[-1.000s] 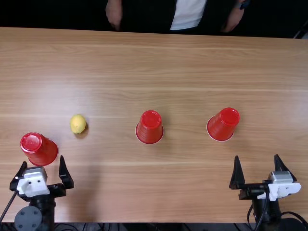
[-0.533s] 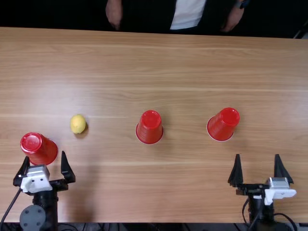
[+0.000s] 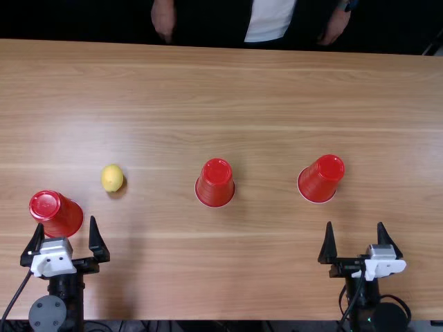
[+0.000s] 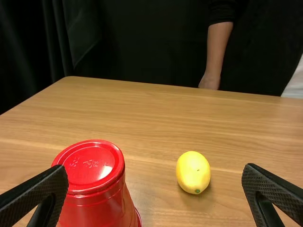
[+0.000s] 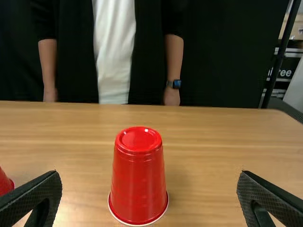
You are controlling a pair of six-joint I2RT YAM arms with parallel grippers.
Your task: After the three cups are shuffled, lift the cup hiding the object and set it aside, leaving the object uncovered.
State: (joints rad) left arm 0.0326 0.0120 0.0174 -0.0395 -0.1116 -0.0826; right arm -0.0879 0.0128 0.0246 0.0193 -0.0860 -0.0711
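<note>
The task is judged done: the small yellow lemon [image 3: 112, 178] is uncovered, the upside-down red plastic cup [image 3: 55, 214] is set aside, and the left tool [image 3: 64, 225] and the right tool [image 3: 354, 225] are seen open and empty.

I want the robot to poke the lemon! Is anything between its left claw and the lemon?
Nothing visible blocks it. Bare table lies between the open left gripper and the lemon; the red cup stands close beside that path.
</note>
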